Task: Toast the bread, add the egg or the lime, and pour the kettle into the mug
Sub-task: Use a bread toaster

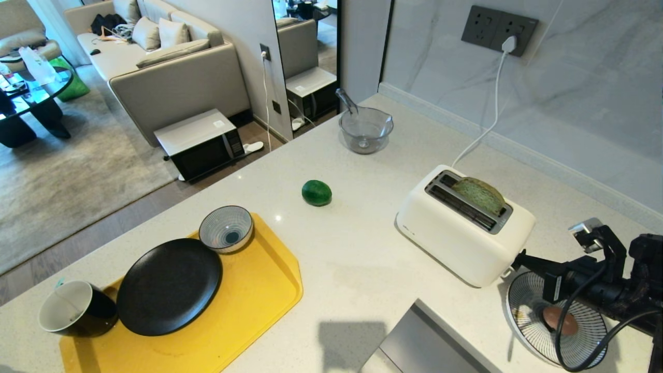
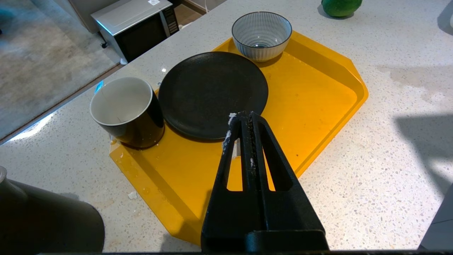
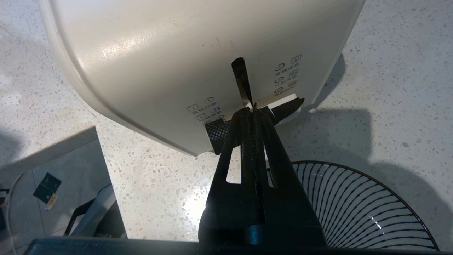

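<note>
Bread (image 1: 481, 196): one slice in toaster (image 1: 461, 228). One lime (image 1: 316, 192), one mug (image 1: 76, 309), one egg (image 1: 559, 320), probably on striped plate (image 1: 528, 311). Right end effector (image 3: 252, 110) pressed together at toaster lever; left end effector (image 2: 244, 118) also pressed together over tray (image 2: 318, 99).

Toaster (image 3: 148, 63) — numerals 1, 2.

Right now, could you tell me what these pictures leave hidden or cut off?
- Egg: head view, partly behind the right arm's cable.
- Bread: lower half inside the toaster.
- Toaster lever: right wrist view, behind the shut right gripper.
- Kettle: left wrist view, cut off by the picture's edge.
</note>
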